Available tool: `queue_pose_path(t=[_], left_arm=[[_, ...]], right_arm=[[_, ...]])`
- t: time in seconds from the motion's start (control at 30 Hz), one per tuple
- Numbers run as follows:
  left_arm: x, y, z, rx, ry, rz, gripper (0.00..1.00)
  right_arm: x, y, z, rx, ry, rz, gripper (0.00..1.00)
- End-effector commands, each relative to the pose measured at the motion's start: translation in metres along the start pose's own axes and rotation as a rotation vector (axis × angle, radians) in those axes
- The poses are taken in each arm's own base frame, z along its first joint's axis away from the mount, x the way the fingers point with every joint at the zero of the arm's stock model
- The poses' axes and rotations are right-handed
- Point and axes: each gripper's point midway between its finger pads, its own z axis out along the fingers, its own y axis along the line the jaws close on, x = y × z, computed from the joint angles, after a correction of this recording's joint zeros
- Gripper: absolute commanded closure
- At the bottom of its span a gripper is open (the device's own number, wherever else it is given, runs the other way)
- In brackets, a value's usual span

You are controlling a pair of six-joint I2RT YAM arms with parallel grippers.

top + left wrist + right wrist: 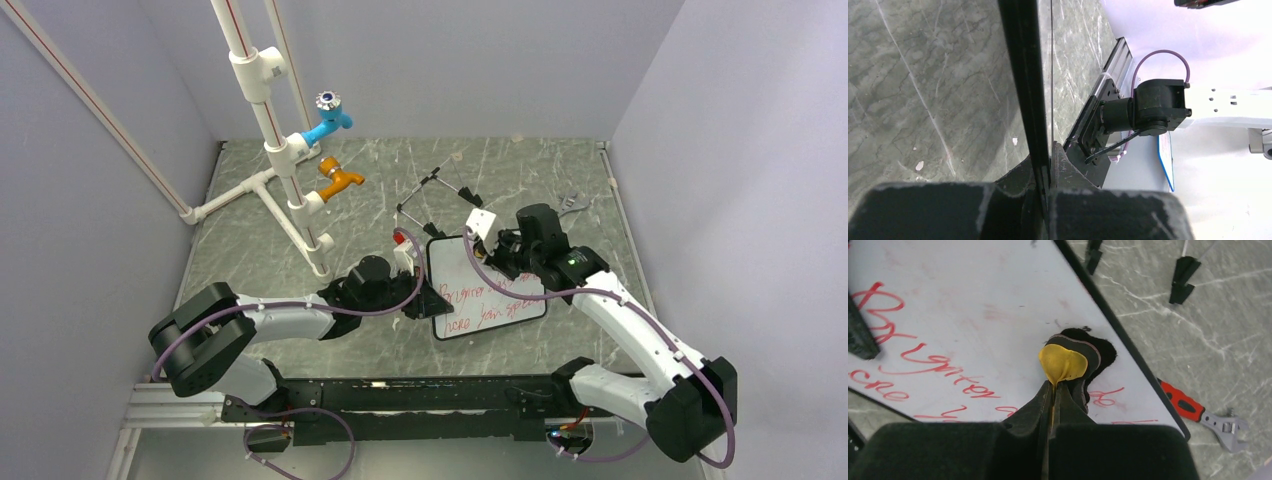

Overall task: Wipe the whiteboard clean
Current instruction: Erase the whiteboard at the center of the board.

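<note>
a white pipe stand [258,75] rises at the far left of the grey marbled table [250,235]. it carries a blue tap [328,122] above an orange tap [338,180]. a red-handled adjustable wrench [1198,412] lies flat on the table.

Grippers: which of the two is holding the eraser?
The right gripper: it is shut on the yellow-black eraser, which is set against the whiteboard beside the red writing. The left gripper instead clamps the board's black-framed edge.

Light's bright and even, just soft shadows on the table [380,160]. Wrist views go blurry up close at the fingers [938,450].
</note>
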Motion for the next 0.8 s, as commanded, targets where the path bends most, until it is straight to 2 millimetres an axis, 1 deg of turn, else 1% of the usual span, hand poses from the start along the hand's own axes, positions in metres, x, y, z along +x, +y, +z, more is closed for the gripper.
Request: queue_pose_path(t=[0.0, 0.03, 0.07, 0.1, 0.2, 0.27, 0.33, 0.4, 0.43, 0.5, 0.6, 0.63, 0.67, 0.77], left_arm=[[-0.007, -0.046, 0.001, 0.181, 0.002, 0.119, 1.0], [-0.007, -0.045, 0.001, 0.182, 0.005, 0.117, 1.0], [-0.006, -0.045, 0.001, 0.183, 0.007, 0.117, 1.0], [-0.006, -0.046, 0.001, 0.185, 0.006, 0.118, 1.0], [-0.006, -0.043, 0.001, 0.174, 0.005, 0.117, 1.0], [-0.005, -0.043, 0.001, 0.174, 0.007, 0.118, 1.0], [-0.005, -0.043, 0.001, 0.175, 0.007, 0.118, 1.0], [-0.004, -0.044, 0.0, 0.179, 0.008, 0.121, 1.0], [-0.004, -0.044, -0.001, 0.18, 0.007, 0.123, 1.0], [-0.004, -0.045, -0.002, 0.182, 0.005, 0.13, 1.0], [-0.004, -0.045, -0.003, 0.184, 0.005, 0.143, 1.0], [-0.004, -0.044, -0.003, 0.183, 0.007, 0.147, 1.0], [-0.004, -0.045, -0.003, 0.183, 0.006, 0.15, 1.0], [-0.003, -0.045, -0.004, 0.184, 0.009, 0.154, 1.0]], right_arm=[[-0.012, 0.043, 0.001, -0.205, -0.076, -0.08, 1.0], [-0.02, 0.052, 0.0, -0.254, -0.104, -0.098, 1.0], [-0.031, 0.055, -0.003, -0.28, -0.127, -0.114, 1.0], [-0.039, 0.056, -0.003, -0.296, -0.132, -0.125, 1.0], [-0.06, 0.047, -0.001, -0.293, -0.147, -0.116, 1.0], [-0.071, 0.032, 0.004, -0.224, -0.142, -0.045, 1.0], [-0.066, 0.007, 0.011, -0.107, -0.108, 0.012, 1.0], [-0.051, -0.017, 0.012, -0.008, -0.075, 0.052, 1.0], [-0.04, -0.024, 0.01, 0.027, -0.052, 0.059, 1.0], [-0.021, -0.027, 0.006, 0.068, -0.013, 0.045, 1.0], [0.002, -0.014, 0.003, 0.051, 0.023, 0.009, 1.0], [0.005, -0.003, 0.002, 0.001, 0.019, -0.012, 1.0], [0.006, 0.01, 0.0, -0.066, 0.009, -0.037, 1.0], [-0.003, 0.052, -0.005, -0.275, -0.058, -0.1, 1.0]])
